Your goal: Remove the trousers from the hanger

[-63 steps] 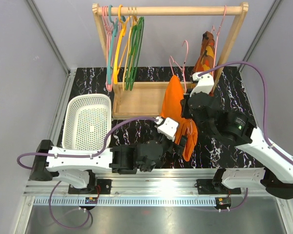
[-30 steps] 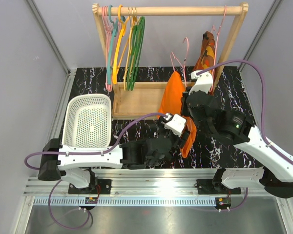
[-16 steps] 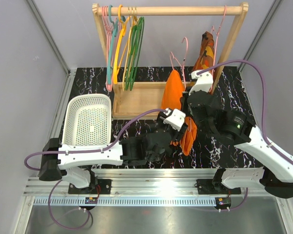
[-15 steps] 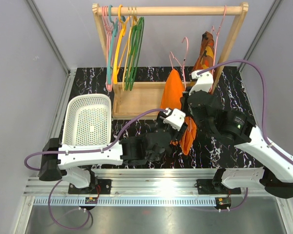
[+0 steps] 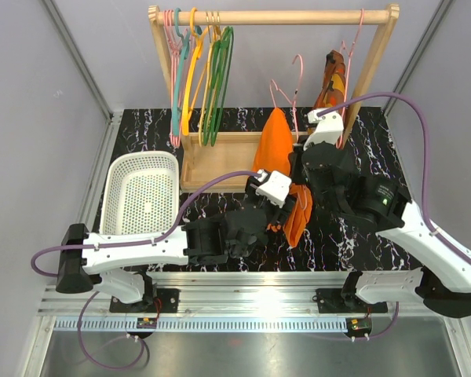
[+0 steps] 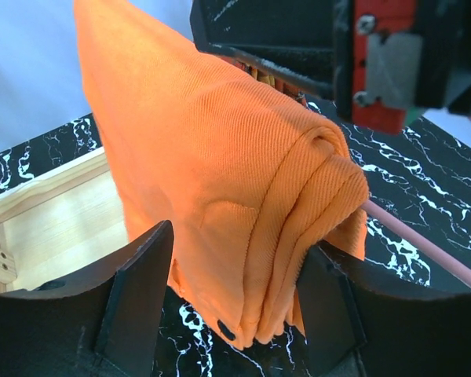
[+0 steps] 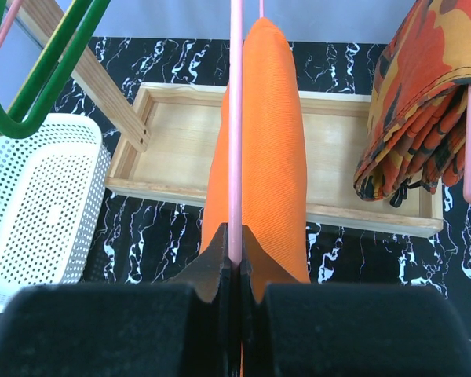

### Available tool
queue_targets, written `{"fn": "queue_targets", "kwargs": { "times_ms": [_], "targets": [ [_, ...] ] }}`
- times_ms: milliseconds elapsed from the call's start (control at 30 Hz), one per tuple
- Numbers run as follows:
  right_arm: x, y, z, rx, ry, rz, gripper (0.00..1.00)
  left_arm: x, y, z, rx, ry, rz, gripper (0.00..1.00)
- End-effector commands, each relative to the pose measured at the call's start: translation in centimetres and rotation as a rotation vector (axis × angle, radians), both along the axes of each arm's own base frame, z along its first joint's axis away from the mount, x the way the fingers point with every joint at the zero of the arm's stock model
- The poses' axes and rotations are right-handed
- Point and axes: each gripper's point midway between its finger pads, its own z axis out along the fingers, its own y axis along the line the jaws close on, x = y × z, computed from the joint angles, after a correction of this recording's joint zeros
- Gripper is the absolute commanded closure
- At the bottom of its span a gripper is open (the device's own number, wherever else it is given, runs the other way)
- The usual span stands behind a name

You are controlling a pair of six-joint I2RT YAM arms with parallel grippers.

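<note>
Trousers [image 6: 220, 196]: soft, light cloth draped over the hanger [image 7: 235, 118] above the worktop [image 5: 141, 126]. Right tool [image 7: 237, 267] pinches the hanger wire; left tool [image 6: 234, 298] is spread astride the hanging fold, probably the best hold.

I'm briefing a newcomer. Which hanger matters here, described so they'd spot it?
Find the wooden rack at the back of the table. Just before it, the right gripper pinches a thin pink hanger. It alone carries plain orange trousers.
</note>
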Motion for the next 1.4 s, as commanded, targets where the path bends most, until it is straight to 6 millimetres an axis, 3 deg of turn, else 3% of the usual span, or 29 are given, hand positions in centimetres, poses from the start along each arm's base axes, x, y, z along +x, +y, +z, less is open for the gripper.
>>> {"fn": "queue_targets", "kwargs": {
  "times_ms": [0,400,567,700,733,767,1000,1167,1300,1367],
  "targets": [
    [0.4,-0.9,5.4,0.141,-0.119,-0.058,1.00,0.3,0.7,3.3,-0.100,-0.017,0.017,0.37],
    [0.9,0.0,4.6,0.105,-0.101,-0.056,1.00,0.2,0.8,4.9,-0.156,-0.032,0.006,0.30],
    [0.6,0.6,4.8,0.141,-0.092,-0.025,1.00,1.0,0.4,4.0,-0.121,-0.055,0.059,0.32],
    [0.6,0.5,5.0,0.137,-0.094,-0.028,1.00,1.3,0.0,3.2,-0.107,-0.054,0.082,0.46],
    [0.6,0.4,5.0,0.133,-0.093,-0.029,1.00,1.3,-0.1,3.2,-0.105,-0.054,0.084,0.59],
    [0.5,0.4,5.0,0.133,-0.092,-0.027,1.00,1.4,-0.1,3.1,-0.105,-0.054,0.087,0.62],
    [-0.2,0.9,4.8,0.177,-0.077,0.018,1.00,1.8,0.4,3.9,-0.137,-0.083,0.122,0.65],
    [-0.6,0.4,5.3,0.201,-0.084,0.026,1.00,1.8,0.6,4.6,-0.171,-0.105,0.120,0.77],
    [-0.8,0.1,5.8,0.214,-0.091,0.034,1.00,1.5,0.1,4.8,-0.152,-0.138,0.074,1.00],
    [-0.8,-0.1,5.8,0.208,-0.095,0.028,1.00,1.3,0.3,5.3,-0.177,-0.145,0.064,1.00]
  ]
}}
